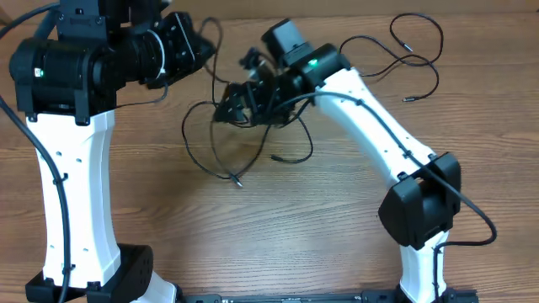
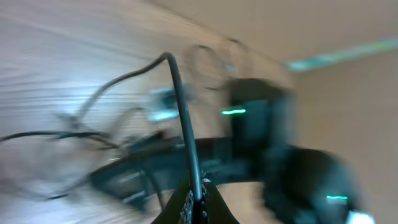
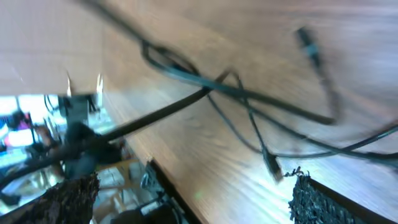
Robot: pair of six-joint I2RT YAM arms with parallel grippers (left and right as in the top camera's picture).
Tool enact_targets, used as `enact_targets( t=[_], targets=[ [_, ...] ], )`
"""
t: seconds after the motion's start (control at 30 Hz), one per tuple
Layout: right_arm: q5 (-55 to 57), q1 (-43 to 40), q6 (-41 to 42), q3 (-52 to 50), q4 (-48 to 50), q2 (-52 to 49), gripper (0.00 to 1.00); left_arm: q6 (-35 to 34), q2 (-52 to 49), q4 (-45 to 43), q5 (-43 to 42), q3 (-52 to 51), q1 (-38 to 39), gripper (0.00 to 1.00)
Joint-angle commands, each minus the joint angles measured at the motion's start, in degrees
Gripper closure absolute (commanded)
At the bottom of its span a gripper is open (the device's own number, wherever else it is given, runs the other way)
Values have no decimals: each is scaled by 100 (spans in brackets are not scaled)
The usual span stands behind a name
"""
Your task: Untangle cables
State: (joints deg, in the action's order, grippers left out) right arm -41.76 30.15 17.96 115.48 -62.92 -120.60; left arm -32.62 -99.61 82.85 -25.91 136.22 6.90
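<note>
1. The left jaws are shut tight on one thin black strand (image 2: 181, 112). In the left wrist view it rises straight out of the jaws and bends over at the top, away from the right arm (image 2: 292, 168). That view is blurred, so I can't see where the strand ends.
2. The right jaws stand wide, holding nothing. In the right wrist view several cables (image 3: 249, 99) cross the gap between the two fingers (image 3: 71, 199) on a slant, from upper left to lower right. A small plug (image 3: 273, 167) lies just above the right-hand finger. Whether any strand touches a pad, I can't tell.
3. From overhead, the tangle (image 1: 226, 108) sits at the right jaws, between the two arms. The left jaws are up and to the left of it, linked by the held strand, so I judge the right arm is nearer for the next pinch. Any pull apart runs along that left-to-right line.
4. Loops trail from the tangle onto the desk (image 1: 320, 244), ending in a plug tip (image 1: 238, 180). A separate loose cable (image 1: 418, 50) lies well apart at the far right.
5. I can read no brand, label or writing. There is only a green light (image 1: 313, 63) on the right arm.
</note>
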Motion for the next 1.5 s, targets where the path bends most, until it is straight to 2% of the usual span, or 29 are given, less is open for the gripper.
enact_targets(
  t=[0.0, 0.2, 0.43, 0.57, 0.77, 1.0, 1.1, 1.27, 1.47],
  targets=[
    [-400, -584, -15, 2, 22, 103, 0, 269, 0, 142, 1126, 42, 17, 96],
    [-807, -940, -39, 2, 57, 103, 0, 267, -2, 160, 1043, 42, 33, 96],
    [-809, -625, -37, 2, 155, 101, 0, 269, -2, 9, -688, 42, 120, 96],
    [-774, -317, -35, 2, 348, 101, 0, 267, -2, -168, -1001, 42, 398, 96],
    [173, -52, 28, 2, 234, 101, 0, 173, 9, -498, -1078, 46, 680, 96],
    [1353, 48, 90, 2, -205, 101, 0, -400, 162, -1759, -2347, 55, 538, 96],
    [2374, 31, 501, 2, -420, 101, 0, -509, 321, -2020, -2330, 55, 531, 96],
    [3226, -212, 501, 2, -706, 101, 0, -505, 673, -1794, -1856, 55, 162, 96],
    [3770, -863, 498, 2, -1126, 101, 0, -466, 1115, -693, 20, 55, -953, 96]
  ],
)
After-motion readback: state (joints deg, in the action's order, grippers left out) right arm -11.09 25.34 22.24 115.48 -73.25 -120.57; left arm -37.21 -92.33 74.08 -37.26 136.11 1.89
